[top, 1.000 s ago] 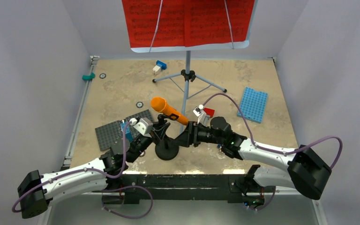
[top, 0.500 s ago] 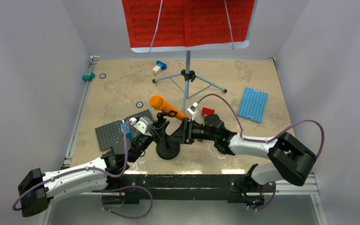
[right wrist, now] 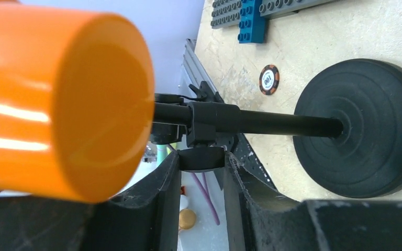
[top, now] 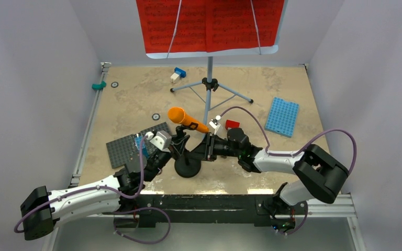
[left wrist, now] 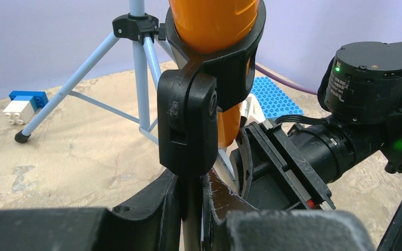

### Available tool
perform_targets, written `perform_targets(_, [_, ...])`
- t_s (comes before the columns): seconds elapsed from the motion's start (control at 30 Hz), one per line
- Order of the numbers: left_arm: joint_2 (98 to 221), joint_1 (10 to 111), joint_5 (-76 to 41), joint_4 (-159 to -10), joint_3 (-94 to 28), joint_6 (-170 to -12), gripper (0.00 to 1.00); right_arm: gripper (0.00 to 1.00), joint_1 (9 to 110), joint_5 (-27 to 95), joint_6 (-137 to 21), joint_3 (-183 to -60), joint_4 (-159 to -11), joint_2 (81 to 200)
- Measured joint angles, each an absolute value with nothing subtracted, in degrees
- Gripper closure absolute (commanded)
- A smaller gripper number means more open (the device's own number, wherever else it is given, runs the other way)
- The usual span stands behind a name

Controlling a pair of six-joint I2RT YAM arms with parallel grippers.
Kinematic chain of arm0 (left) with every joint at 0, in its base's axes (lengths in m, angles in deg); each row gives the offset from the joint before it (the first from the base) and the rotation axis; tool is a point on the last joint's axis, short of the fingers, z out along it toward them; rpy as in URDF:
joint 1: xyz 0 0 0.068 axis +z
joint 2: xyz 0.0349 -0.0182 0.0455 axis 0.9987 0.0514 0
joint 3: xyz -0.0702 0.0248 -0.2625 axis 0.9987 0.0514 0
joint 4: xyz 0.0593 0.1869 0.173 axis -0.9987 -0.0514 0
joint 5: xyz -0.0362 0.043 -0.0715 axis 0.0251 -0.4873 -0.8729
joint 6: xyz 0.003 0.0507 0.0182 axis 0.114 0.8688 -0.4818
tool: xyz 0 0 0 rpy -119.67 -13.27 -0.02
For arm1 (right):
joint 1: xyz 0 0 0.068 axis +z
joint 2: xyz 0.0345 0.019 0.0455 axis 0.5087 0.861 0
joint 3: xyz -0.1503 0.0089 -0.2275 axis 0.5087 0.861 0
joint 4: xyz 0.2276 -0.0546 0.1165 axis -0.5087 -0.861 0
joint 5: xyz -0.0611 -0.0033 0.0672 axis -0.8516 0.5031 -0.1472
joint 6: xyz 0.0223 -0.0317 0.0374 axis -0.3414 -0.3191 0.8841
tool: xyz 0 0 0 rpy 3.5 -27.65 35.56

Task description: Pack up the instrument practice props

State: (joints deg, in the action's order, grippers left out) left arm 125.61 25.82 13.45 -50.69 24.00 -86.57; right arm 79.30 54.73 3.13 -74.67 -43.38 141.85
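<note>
Far left, a teal piece (top: 99, 85) was seen against the table's rail, and nearer in a grey plate (top: 125, 150) was laid flat with a blue brick (top: 140, 145) on it. Over that plate the left gripper (left wrist: 191, 209) was reached in high, and its jaws were closed tight on the thin post of the mic stand (top: 187, 167), just under the clip, as the left wrist view showed. The stand was kept upright on its round base, near the front middle of the table. The mic (top: 186, 119) was held tilted in the clip, head up and to the left, tail down to the right. Behind it, at the back middle, the music stand (top: 208, 68) was set on its spread tripod, and the pages (top: 209, 23) were propped open across its desk. From the right, the right gripper (right wrist: 201, 159) was brought in level against the same post. Its jaws were parted only narrowly, and a dark lug under the post's collar was seen filling the gap between them, so the mic stand was pinched from both sides. Just behind that wrist a red hammer head (top: 232, 124) was glimpsed, and well to the right a blue plate (top: 282, 116) was left flat.
</note>
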Motion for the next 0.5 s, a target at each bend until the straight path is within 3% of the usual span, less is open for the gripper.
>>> perform_targets(0.1, [125.6,25.6,13.4,-50.7,24.0,-86.5,1.00,1.00,79.3,54.4,0.8,-74.8,-44.9,141.1])
perform_targets(0.5, [127.7,24.8,12.1,-50.5,23.1,-86.5,1.00,1.00,82.3,45.2,-20.3,-78.4,-62.4,133.0])
